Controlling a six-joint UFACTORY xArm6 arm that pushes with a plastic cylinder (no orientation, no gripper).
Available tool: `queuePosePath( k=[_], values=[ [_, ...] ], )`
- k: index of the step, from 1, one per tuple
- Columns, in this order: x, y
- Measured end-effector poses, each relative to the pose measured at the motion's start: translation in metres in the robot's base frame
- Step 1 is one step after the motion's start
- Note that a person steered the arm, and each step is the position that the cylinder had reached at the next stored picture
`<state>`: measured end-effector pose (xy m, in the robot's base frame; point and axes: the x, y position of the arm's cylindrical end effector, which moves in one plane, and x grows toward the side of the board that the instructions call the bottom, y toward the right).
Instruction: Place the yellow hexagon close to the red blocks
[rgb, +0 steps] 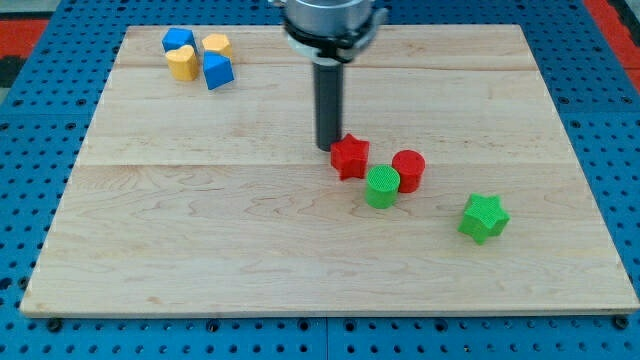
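Nearest the view's bottom sits the green star (484, 218), off to the view's right on the wooden counter (200, 240), well apart from the rest. Up and to its left a green cylinder (382, 186) touches a red cylinder (408, 170) on its right, and a red star (350, 156) lies just beside the green one on its upper left. My tip (328, 148) stands at the red star's left edge — touching it or nearly so. Far off, at the view's top left, four blocks huddle: the yellow hexagon (216, 45), a blue block (178, 41) to its left, a yellow block (181, 62) of rounded shape below that, and a blue block (217, 71) under the hexagon. Both blue shapes are unclear. Between this cluster and the red blocks lies bare wood. No pincer exists on this arm — only the rod, holding nothing.
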<state>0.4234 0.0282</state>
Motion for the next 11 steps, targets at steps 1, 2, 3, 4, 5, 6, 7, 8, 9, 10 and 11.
queuePosePath(
  k=[1,2,3,4,5,6,7,8,9,10,11],
  values=[
    [0.02,0.048],
    [0.024,0.059],
    [0.036,0.069],
    [0.055,0.084],
    [0.031,0.044],
    [0.0,-0.023],
    [-0.075,-0.037],
    [-0.163,-0.045],
    [-0.219,-0.106],
    [-0.23,-0.174],
    [-0.195,-0.172]
  ],
)
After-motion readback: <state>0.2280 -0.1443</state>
